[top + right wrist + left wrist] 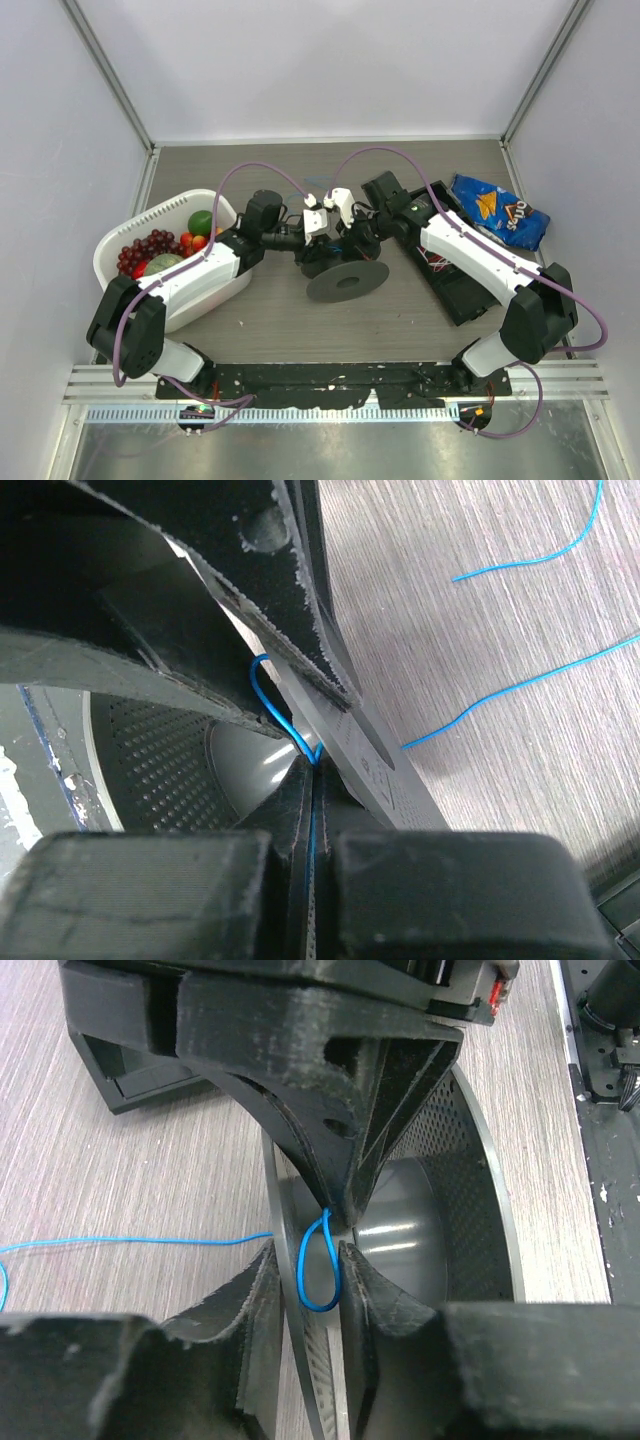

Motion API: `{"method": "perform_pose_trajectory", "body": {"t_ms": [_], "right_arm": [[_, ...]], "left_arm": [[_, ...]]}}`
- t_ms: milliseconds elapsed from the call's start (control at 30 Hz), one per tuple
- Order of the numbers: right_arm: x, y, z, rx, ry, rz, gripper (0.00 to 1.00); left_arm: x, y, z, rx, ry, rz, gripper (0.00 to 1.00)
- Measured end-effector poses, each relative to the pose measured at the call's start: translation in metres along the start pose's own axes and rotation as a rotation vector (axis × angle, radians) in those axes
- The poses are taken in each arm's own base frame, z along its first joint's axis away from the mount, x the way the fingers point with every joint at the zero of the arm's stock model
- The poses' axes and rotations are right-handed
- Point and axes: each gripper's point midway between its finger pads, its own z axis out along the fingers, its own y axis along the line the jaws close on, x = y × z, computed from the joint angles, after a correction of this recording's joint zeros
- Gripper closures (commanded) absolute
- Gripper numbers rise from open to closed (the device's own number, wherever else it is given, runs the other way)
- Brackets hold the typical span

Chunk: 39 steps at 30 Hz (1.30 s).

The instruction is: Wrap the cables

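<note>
My right gripper [312, 785] pinches the thin bright blue cable [520, 685] beside the black perforated plastic spool [347, 281]. My left gripper [310, 1260] stands narrow around the cable's small loop, not clamped.

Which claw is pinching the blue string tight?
The right claw: its jaws are shut on the blue cable. The left claw stands open around its loop.

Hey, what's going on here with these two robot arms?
Both arms meet over a grey spool in the middle of the table, apparently winding a thin blue cable onto it. The right gripper is shut on the cable next to the spool's hub. The left gripper has its jaws apart around a small loop of it. Loose strands lie on the table.
</note>
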Motion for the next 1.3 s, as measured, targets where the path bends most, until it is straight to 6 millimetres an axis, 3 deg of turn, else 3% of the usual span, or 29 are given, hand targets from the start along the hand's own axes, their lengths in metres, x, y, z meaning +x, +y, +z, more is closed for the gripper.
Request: {"method": "perform_pose_trajectory", "body": {"t_ms": [200,333,367,533,567,800,867,933,1133,1300], "right_arm": [[0.000,0.003,0.000,-0.011,-0.002,0.007,0.99],[-0.003,0.005,0.001,-0.014,-0.010,0.029,0.98],[-0.003,0.005,0.001,-0.013,-0.011,0.034,0.95],[-0.005,0.006,-0.001,-0.012,-0.020,0.058,0.62],[-0.008,0.006,-0.004,-0.011,-0.032,0.061,0.60],[-0.008,-0.005,-0.036,0.042,-0.069,0.067,0.37],[-0.004,-0.009,-0.043,0.059,-0.066,0.069,0.24],[-0.004,-0.016,-0.052,0.092,-0.078,0.057,0.18],[-0.018,-0.049,-0.087,0.218,-0.190,0.053,0.11],[-0.037,-0.060,-0.122,0.308,-0.318,0.015,0.04]], "left_arm": [[0.000,0.006,-0.001,-0.027,0.004,0.005,0.97],[0.001,0.008,-0.001,-0.043,0.007,0.001,1.00],[0.000,0.008,-0.001,-0.044,0.008,-0.003,1.00],[0.001,0.010,-0.001,-0.052,0.011,-0.005,1.00],[0.001,0.010,-0.002,-0.053,0.012,-0.005,1.00],[0.002,0.012,-0.010,-0.062,0.032,0.001,1.00],[0.000,0.011,-0.013,-0.064,0.042,0.013,1.00],[-0.004,0.010,-0.016,-0.055,0.055,0.029,1.00],[-0.014,-0.007,-0.029,-0.010,0.116,0.017,1.00],[-0.051,-0.012,-0.051,-0.036,0.097,0.083,1.00]]}}
